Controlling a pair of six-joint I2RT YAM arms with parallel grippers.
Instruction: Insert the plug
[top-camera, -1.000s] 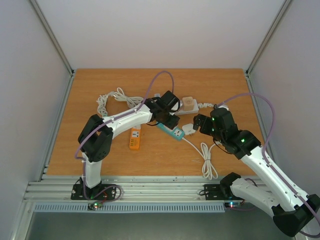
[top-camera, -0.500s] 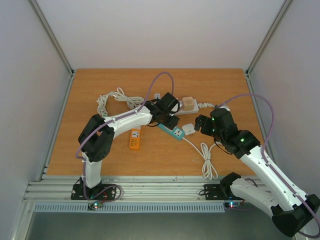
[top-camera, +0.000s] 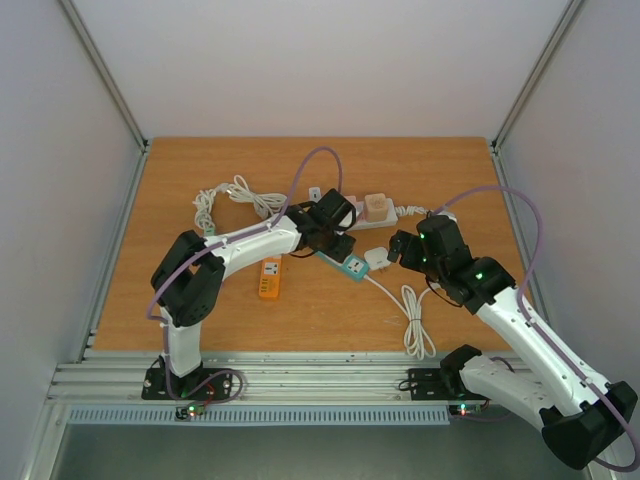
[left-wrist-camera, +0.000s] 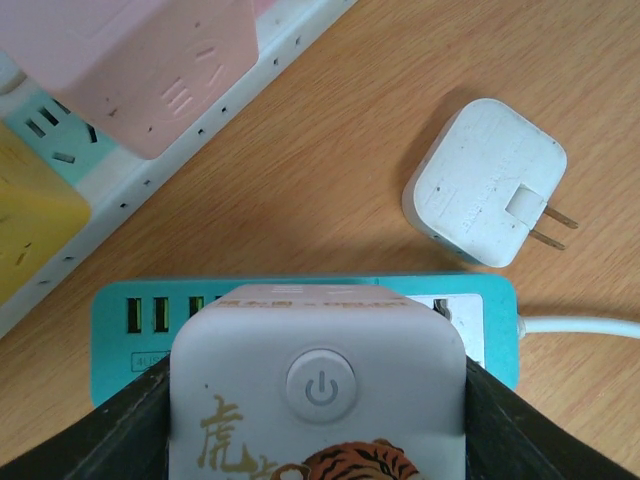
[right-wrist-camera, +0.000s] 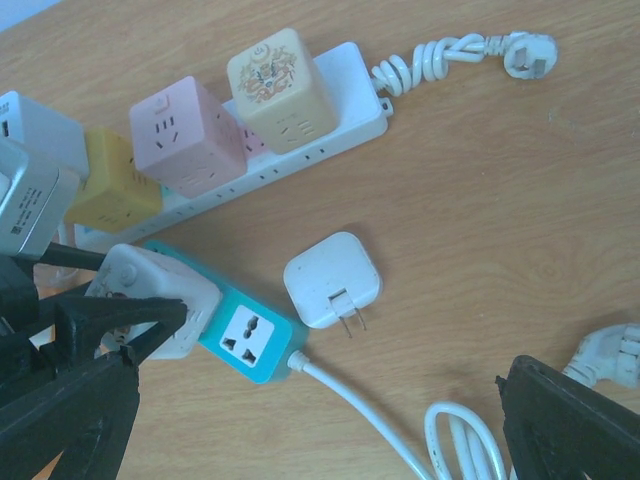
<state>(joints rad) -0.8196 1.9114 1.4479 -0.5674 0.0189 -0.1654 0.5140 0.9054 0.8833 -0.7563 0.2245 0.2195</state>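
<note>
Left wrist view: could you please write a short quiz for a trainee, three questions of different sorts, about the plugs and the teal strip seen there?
1. True or false: the white charger is plugged into the teal strip.
2. What does the left gripper hold? A) the tiger-print cube adapter B) an orange strip C) a cable coil
3. Fill in: the white charger shows ___ flat prongs.

Key: 1 false, it lies on the table beside the strip; 2 A; 3 two.

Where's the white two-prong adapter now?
The adapter lies loose mid-table in the top view, just right of the teal power strip, ahead of the right gripper.
</note>
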